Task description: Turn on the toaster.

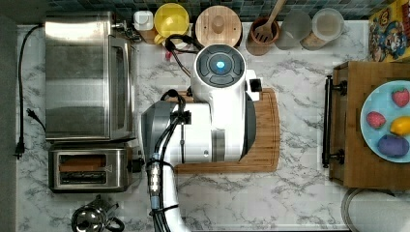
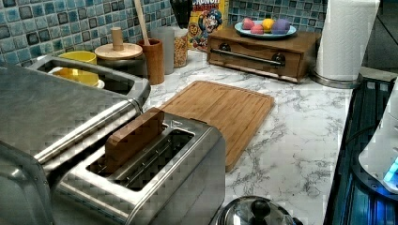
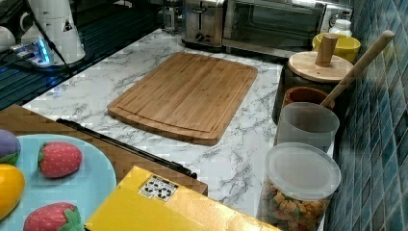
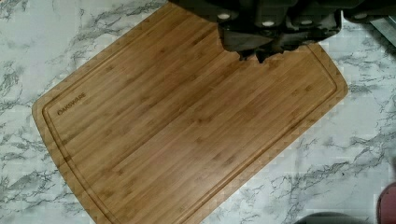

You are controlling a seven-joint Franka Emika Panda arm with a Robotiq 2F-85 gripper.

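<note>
The tool (image 4: pixel 254 55) hangs above the cutting board (image 4: pixel 187 126), its dark fingertips seemingly close together, though the wrist view is too shadowed there for me to tell for certain. The board lies flat on the white marble surface (image 1: pixel 290 193), mid-counter, with the white arm (image 1: pixel 220 116) over it in the top view.

At the top view's left stands the toaster (image 1: pixel 89 169), touching nothing but the surface, with a brown slab (image 2: pixel 133 136) upright in one slot and its black lever (image 1: pixel 137 166) on the side facing the board. A round steel kettle (image 1: pixel 94 217) sits just beside it, and the big toaster oven (image 1: pixel 87 77) on its other side.

On the top view's right, a wooden drawer box (image 1: pixel 367 140) carries a blue plate (image 1: pixel 382 121) of toy fruit. Along the blue tiled wall (image 2: pixel 56 23) stand a yellow cup (image 1: pixel 170 20), a wooden lid (image 1: pixel 218 25), a spoon pot (image 1: pixel 263 31), two clear jars (image 1: pixel 312 26) and a cereal box (image 1: pixel 389 31). A paper towel roll (image 2: pixel 345 37) stands near the drawer box
</note>
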